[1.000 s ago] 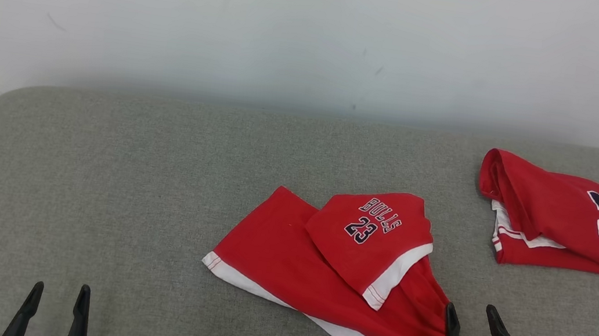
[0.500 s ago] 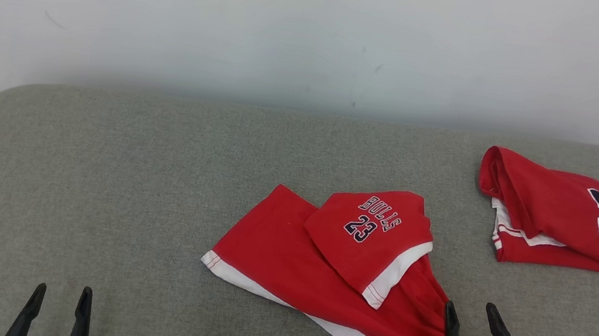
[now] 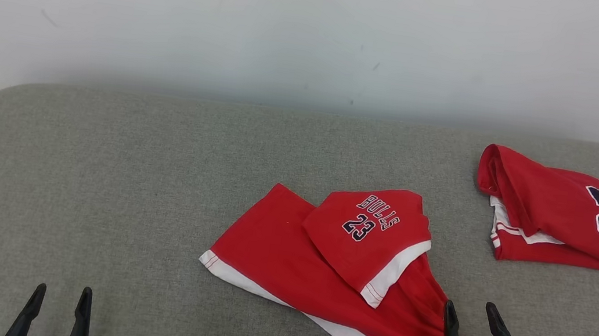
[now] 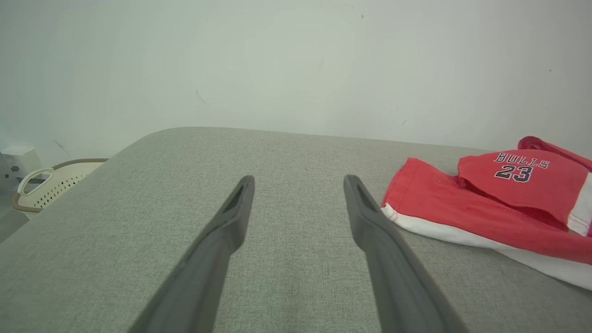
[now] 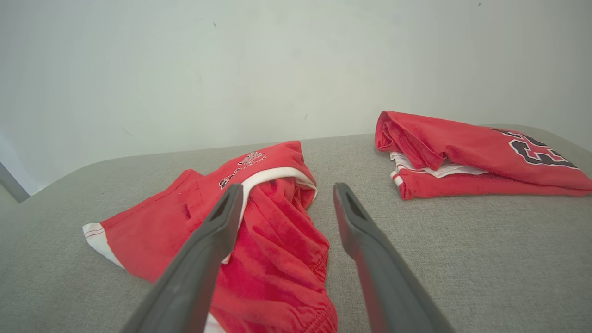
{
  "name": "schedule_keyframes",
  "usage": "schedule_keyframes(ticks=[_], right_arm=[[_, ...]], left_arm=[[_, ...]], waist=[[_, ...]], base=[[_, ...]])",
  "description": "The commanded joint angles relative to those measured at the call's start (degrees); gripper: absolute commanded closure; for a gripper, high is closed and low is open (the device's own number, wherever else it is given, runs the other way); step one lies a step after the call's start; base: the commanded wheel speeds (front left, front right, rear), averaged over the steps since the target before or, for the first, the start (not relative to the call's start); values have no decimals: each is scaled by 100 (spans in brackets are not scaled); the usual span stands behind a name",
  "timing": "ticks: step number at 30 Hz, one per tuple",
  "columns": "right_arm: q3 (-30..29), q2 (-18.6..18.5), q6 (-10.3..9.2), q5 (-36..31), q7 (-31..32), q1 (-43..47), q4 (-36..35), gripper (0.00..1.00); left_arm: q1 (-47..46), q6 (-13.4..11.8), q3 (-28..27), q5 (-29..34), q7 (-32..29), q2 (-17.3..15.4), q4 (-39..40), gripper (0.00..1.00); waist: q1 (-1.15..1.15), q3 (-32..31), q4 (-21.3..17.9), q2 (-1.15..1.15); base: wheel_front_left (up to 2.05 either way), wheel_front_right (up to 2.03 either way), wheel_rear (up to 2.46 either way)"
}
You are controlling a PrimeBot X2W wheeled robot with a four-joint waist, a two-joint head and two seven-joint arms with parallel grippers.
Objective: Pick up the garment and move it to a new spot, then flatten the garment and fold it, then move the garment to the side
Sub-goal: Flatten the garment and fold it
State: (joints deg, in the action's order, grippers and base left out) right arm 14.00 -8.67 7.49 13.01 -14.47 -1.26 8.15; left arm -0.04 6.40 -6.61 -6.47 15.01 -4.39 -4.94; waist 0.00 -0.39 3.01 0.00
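Head view: red shorts [image 3: 321,265] lie mid-cushion [image 3: 125,196], one leg flopped over; folded jersey [image 3: 556,216] sits far right. Nothing's moved in the last sec, just a slight cam shift. Right gripper [image 3: 470,305], beside the shorts, & left gripper [image 3: 63,287] stay spread, empty, so pickup not begun. Right wrist view adds bunched waistband [image 5: 296,277]; left wrist view, a basket [image 4: 51,182].
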Motion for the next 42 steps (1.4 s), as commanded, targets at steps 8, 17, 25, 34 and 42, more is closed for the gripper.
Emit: schedule_keyframes(ticks=[8,17,25,34,42], right_arm=[[-3,-12,0,-18,-28,-39,-12,0],[-1,-2,0,-13,-44,-37,-10,0],[117,-91,1,134,3,15,-14,0],[1010,-652,0,591,348,-52,-143,0],[1616,-980,0,793,611,-171,-192,0]], left_arm=[[-25,5,-23,17,24,-8,-36,0],[32,-11,14,41,24,16,3,0],[-189,66,273,-186,24,-75,-212,0],[-896,101,2236,-1603,-264,-1596,-657,0],[-1878,103,4278,-3063,-399,-3318,-567,0]], waist=[[0,6,-27,0],[0,-10,-25,0],[0,-31,1,0],[0,287,-322,0],[0,796,-674,0]], base=[[0,0,0],[0,0,0],[0,0,0],[0,0,0],[0,0,0]])
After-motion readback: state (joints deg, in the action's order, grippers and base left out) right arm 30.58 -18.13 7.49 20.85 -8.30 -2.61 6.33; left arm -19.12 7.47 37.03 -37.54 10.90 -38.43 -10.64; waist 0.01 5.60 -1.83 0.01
